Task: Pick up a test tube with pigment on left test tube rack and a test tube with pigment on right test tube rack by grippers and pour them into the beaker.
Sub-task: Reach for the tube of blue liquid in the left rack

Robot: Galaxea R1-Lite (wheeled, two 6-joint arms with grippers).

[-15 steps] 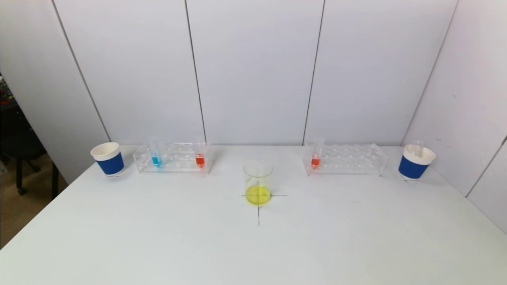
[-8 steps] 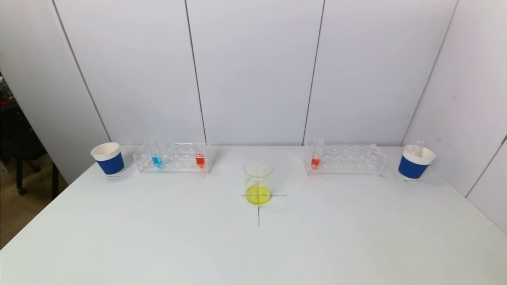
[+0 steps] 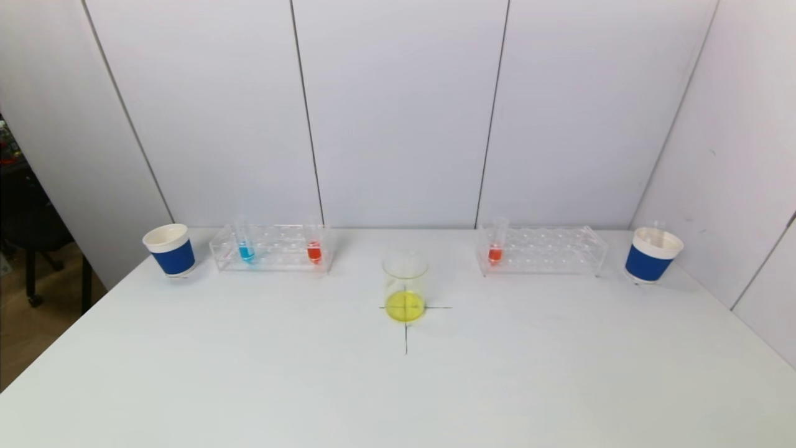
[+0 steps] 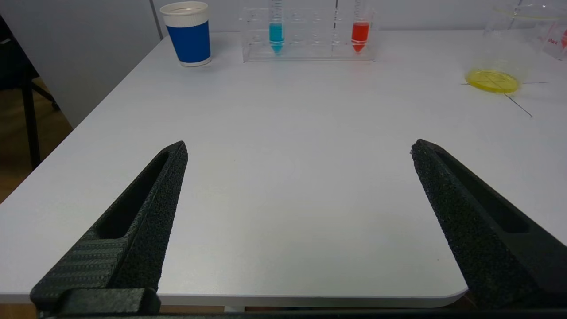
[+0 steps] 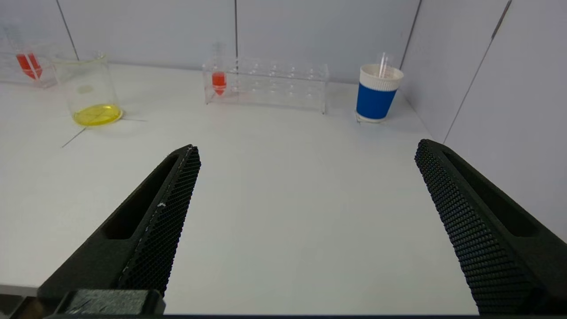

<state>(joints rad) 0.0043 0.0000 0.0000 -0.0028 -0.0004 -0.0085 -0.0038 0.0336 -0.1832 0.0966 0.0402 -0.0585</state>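
Observation:
The left clear rack (image 3: 272, 247) at the back left holds a blue-pigment tube (image 3: 245, 248) and a red-pigment tube (image 3: 314, 249); both show in the left wrist view, blue (image 4: 276, 31) and red (image 4: 359, 31). The right clear rack (image 3: 547, 250) holds one red-pigment tube (image 3: 495, 249), also in the right wrist view (image 5: 218, 79). The glass beaker (image 3: 405, 287) with yellow liquid stands on a black cross mark mid-table. My left gripper (image 4: 299, 148) is open and empty above the table's near left edge. My right gripper (image 5: 306, 150) is open and empty above the near right edge. Neither gripper shows in the head view.
A blue-and-white paper cup (image 3: 169, 249) stands left of the left rack. Another (image 3: 651, 255), holding an empty clear tube, stands right of the right rack. Wall panels rise behind and at the right. The table's left edge (image 3: 56, 339) drops to the floor.

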